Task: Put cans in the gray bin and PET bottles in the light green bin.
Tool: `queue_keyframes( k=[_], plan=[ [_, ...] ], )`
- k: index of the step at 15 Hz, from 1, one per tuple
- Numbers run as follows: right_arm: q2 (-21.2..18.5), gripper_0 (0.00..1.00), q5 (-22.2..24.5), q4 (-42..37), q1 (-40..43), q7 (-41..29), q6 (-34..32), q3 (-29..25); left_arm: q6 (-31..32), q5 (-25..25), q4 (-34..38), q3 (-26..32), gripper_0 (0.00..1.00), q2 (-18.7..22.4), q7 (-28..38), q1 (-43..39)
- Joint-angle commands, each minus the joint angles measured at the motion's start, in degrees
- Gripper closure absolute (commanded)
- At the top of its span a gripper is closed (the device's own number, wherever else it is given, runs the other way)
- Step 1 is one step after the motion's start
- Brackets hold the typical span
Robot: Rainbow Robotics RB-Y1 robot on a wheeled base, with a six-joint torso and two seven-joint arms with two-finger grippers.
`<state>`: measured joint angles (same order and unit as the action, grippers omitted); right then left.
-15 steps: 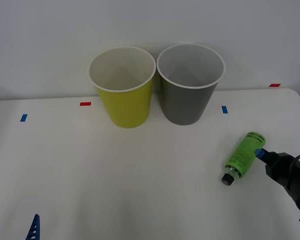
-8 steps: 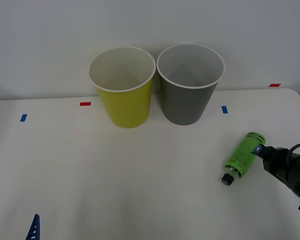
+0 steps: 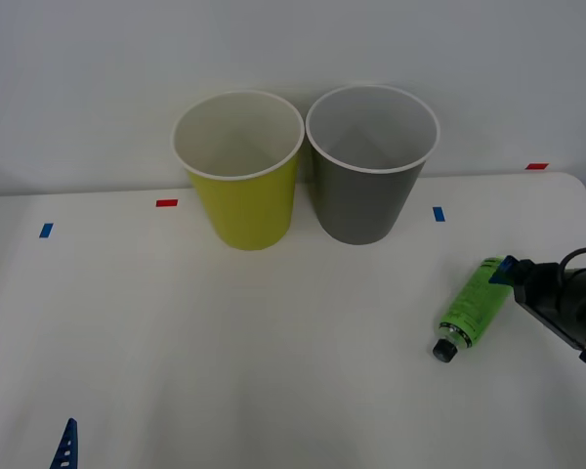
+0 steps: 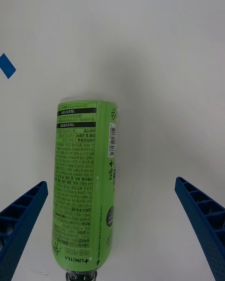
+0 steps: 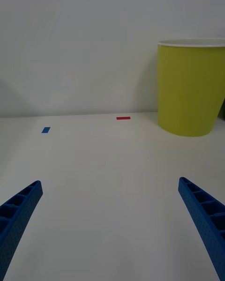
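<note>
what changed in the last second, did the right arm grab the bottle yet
No grab yet. The right gripper moved farther along the table over the lying PET bottle, fingers open on either side. The bottle, light green bin, gray bin and parked left gripper stayed put.
</note>
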<state>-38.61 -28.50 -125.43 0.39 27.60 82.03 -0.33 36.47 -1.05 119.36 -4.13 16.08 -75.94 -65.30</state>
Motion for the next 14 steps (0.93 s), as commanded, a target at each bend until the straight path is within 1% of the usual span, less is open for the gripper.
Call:
queue_keyframes(
  k=[1, 3, 5, 7, 9, 10, 14],
  plan=[
    [-3.32, 0.06, -5.78, 2.56, -2.41, -0.79, -0.03, 0.15, 0.0, 0.0, 0.0, 0.0, 0.0, 0.0, 0.0, 0.0],
    [-4.72, 0.06, -7.8, 4.5, -3.99, -0.27, 0.06, 1.21, 0.0, 0.0, 0.0, 0.0, 0.0, 0.0, 0.0, 0.0],
    [-5.86, 0.06, -7.89, 6.96, -6.45, 0.0, -0.03, 3.23, 0.0, 0.0, 0.0, 0.0, 0.0, 0.0, 0.0, 0.0],
    [-7.09, 0.06, -9.12, 9.59, -8.38, 0.09, -0.03, 3.85, 0.0, 0.0, 0.0, 0.0, 0.0, 0.0, 0.0, 0.0],
    [-8.32, 0.06, -10.0, 10.47, -8.82, 0.09, -0.03, 4.46, 0.0, 0.0, 0.0, 0.0, 0.0, 0.0, 0.0, 0.0],
    [-9.29, 0.06, -11.14, 11.09, -8.82, -0.35, -0.12, 4.9, 0.0, 0.0, 0.0, 0.0, 0.0, 0.0, 0.0, 0.0],
    [-10.26, 0.06, -13.87, 13.64, -8.82, -1.41, -0.91, 4.99, 0.0, 0.0, 0.0, 0.0, 0.0, 0.0, 0.0, 0.0]
  ],
)
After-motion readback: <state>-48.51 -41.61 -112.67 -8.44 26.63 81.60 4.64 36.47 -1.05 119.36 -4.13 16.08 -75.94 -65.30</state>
